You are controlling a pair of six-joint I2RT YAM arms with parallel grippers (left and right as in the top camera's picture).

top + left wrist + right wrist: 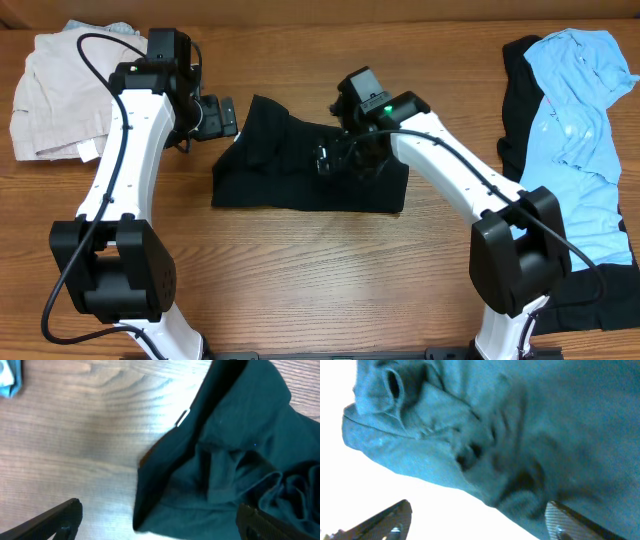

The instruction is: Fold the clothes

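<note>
The large black garment (300, 165) lies crumpled in the middle of the table. Its small white label (183, 417) shows in the left wrist view, where the garment (235, 460) fills the right side. My left gripper (222, 115) is open at the garment's upper left corner, and its fingers (160, 525) straddle a fabric corner. My right gripper (345, 150) is open over the garment's bunched upper middle. In the right wrist view its fingers (477, 522) straddle the edge of the fabric (520, 435). A light blue shirt (580, 130) lies on another black piece (515, 100) at the right.
A pile of beige cloth (50, 90) lies at the back left corner, behind my left arm. Bare wooden table (320, 260) shows in front of the black garment. Both arm bases stand at the front edge.
</note>
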